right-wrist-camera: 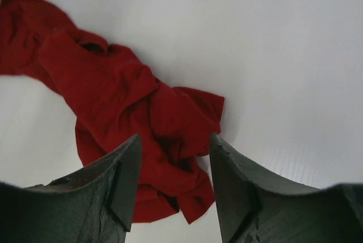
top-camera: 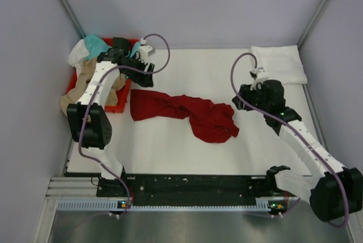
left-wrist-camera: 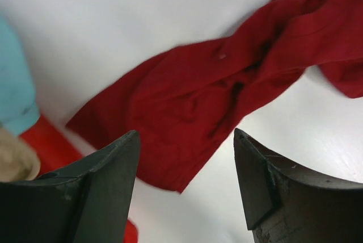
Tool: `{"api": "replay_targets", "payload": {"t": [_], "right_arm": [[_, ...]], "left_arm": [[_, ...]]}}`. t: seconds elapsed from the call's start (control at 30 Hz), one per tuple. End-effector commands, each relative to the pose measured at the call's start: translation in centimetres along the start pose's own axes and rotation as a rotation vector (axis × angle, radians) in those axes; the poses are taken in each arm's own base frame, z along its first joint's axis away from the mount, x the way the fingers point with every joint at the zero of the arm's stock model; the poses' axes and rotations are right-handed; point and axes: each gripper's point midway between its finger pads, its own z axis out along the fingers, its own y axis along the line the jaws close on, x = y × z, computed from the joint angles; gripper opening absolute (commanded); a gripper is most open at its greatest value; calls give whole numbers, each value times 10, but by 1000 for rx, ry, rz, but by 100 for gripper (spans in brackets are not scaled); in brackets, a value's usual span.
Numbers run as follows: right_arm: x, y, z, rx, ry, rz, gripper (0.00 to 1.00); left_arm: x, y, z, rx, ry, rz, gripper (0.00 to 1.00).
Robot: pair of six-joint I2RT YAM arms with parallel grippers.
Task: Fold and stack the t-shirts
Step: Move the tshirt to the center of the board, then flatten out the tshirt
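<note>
A dark red t-shirt lies crumpled and twisted across the middle of the white table. It also shows in the left wrist view and the right wrist view. My left gripper is open and empty, above the table near the shirt's left end. My right gripper is open and empty, just right of the shirt's bunched right end. A folded white t-shirt lies at the back right. Teal, tan and white t-shirts sit heaped in the bin.
A bright red plastic bin stands at the left edge of the table, its rim showing in the left wrist view. Grey walls enclose the table on three sides. The arm bases sit on a black rail at the near edge.
</note>
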Motion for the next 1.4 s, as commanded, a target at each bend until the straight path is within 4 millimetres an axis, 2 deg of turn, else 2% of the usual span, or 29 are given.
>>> {"api": "replay_targets", "payload": {"t": [0.0, 0.1, 0.2, 0.3, 0.4, 0.5, 0.57, 0.6, 0.7, 0.73, 0.77, 0.87, 0.9, 0.93, 0.97, 1.07, 1.17, 1.27, 1.37], "right_arm": [[20, 29, 26, -44, 170, -181, 50], [51, 39, 40, -51, 349, -268, 54], [75, 60, 56, -96, 433, -319, 59], [76, 72, 77, -89, 445, -342, 60], [83, 71, 100, -76, 480, -344, 60], [99, 70, 113, -88, 532, -344, 57], [111, 68, 118, -87, 567, -334, 52], [117, 65, 119, -76, 585, -328, 46], [118, 56, 118, -19, 591, -330, 12], [112, 56, 115, -10, 581, -333, 3], [103, 53, 113, 13, 562, -345, 0], [59, 66, 96, -21, 462, -371, 0], [35, 76, 85, -46, 400, -364, 0], [21, 78, 80, -60, 367, -402, 0], [-4, 93, 64, -125, 301, -402, 0], [-57, 124, 23, -255, 143, -411, 0], [-98, 153, -20, -386, 10, -427, 0], [-115, 168, -58, -494, -70, -453, 0], [-106, 170, -85, -615, -80, -466, 0]], "left_arm": [[31, 47, -3, -91, 35, -53, 70], [50, 70, 2, -127, 81, -91, 72], [58, 85, 14, -155, 105, -90, 73], [61, 99, 31, -154, 134, -107, 73], [60, 114, 44, -171, 181, -88, 73], [68, 112, 62, -134, 226, -17, 73], [77, 106, 69, -110, 256, 18, 73], [81, 104, 71, -101, 264, 23, 73], [83, 96, 69, -81, 253, 30, 72], [81, 95, 67, -82, 244, 37, 72], [80, 92, 64, -80, 236, 41, 72], [71, 81, 50, -63, 204, 64, 72], [67, 76, 45, -54, 189, 78, 72], [64, 71, 40, -43, 177, 84, 72], [60, 67, 35, -37, 164, 93, 73], [52, 55, 23, -20, 126, 118, 73], [51, 45, 19, 0, 101, 144, 74], [54, 32, 17, 29, 101, 173, 74], [54, 16, 15, 69, 87, 203, 74]]}}
